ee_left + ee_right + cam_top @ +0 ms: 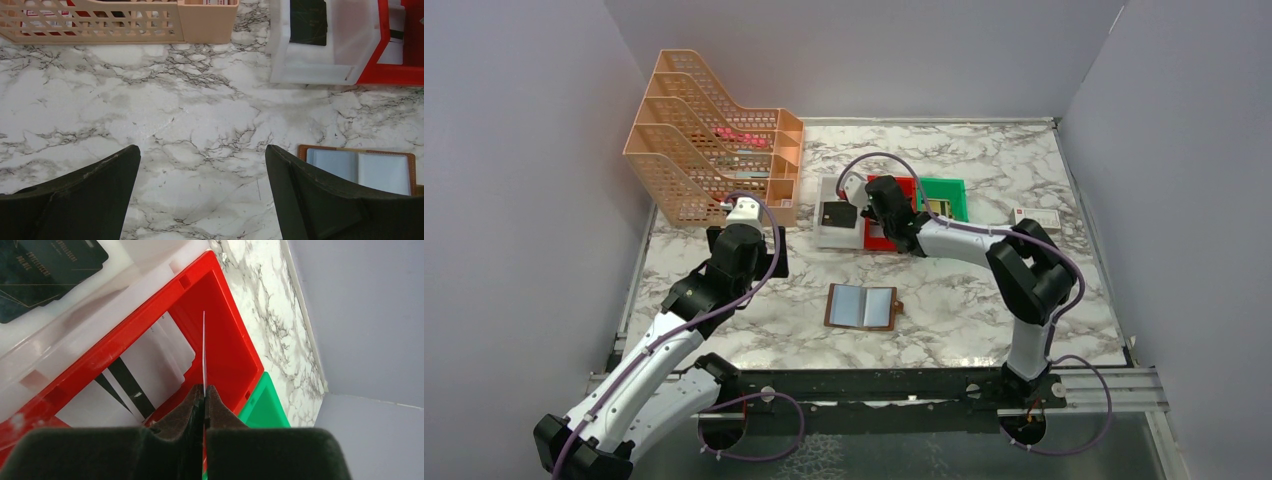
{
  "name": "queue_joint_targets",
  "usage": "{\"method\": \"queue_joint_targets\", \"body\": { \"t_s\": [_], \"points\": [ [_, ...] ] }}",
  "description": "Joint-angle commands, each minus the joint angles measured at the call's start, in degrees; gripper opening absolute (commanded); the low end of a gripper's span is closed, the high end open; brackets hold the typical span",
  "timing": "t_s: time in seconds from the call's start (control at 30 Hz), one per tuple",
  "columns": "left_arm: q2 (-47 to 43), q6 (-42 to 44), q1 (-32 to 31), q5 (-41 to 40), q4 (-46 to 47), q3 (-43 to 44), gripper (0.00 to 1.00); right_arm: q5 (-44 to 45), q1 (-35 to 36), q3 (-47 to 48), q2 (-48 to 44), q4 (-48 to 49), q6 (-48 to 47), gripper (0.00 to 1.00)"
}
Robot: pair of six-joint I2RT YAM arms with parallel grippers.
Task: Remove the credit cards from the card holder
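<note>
The brown card holder (861, 306) lies open on the marble table, its pale blue sleeves facing up; the left wrist view catches it at the lower right (362, 170). My right gripper (204, 387) is shut on a thin credit card (204, 350) seen edge-on, held upright over the red bin (225, 340). White cards with dark stripes (145, 365) lie in that bin. A black card (836, 214) rests in the white bin (824, 238). My left gripper (202, 150) hangs open over bare marble, left of the holder, with nothing between its fingers.
A green bin (944, 197) stands right of the red bin (894, 182). An orange mesh file rack (704, 150) fills the back left. A small white box (1036, 215) lies at the back right. Grey walls enclose the table.
</note>
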Motion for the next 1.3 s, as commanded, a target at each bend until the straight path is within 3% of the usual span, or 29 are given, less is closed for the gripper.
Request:
{"method": "queue_joint_targets", "body": {
  "t_s": [0.0,0.13,0.67,0.87,1.27],
  "points": [
    [-0.40,0.68,0.35,1.64,1.20,-0.12,0.99,-4.13,-1.21,1.49,1.63,1.49,-2.55,0.06],
    [-0.31,0.75,0.35,1.87,1.23,-0.18,0.99,-6.94,-2.01,1.50,1.72,1.97,-1.71,0.11],
    [-0.13,0.79,0.44,2.22,1.27,-0.16,0.99,-9.64,-2.69,3.33,6.04,-2.05,-0.09,0.12],
    [-0.13,0.75,0.53,2.28,1.29,-0.19,0.99,-11.39,-2.83,1.87,2.50,-3.91,1.70,0.20],
    [0.63,0.67,0.72,2.81,1.23,-0.08,0.99,-13.06,-2.87,-0.26,-5.49,-8.42,8.76,0.22]
  ]
}}
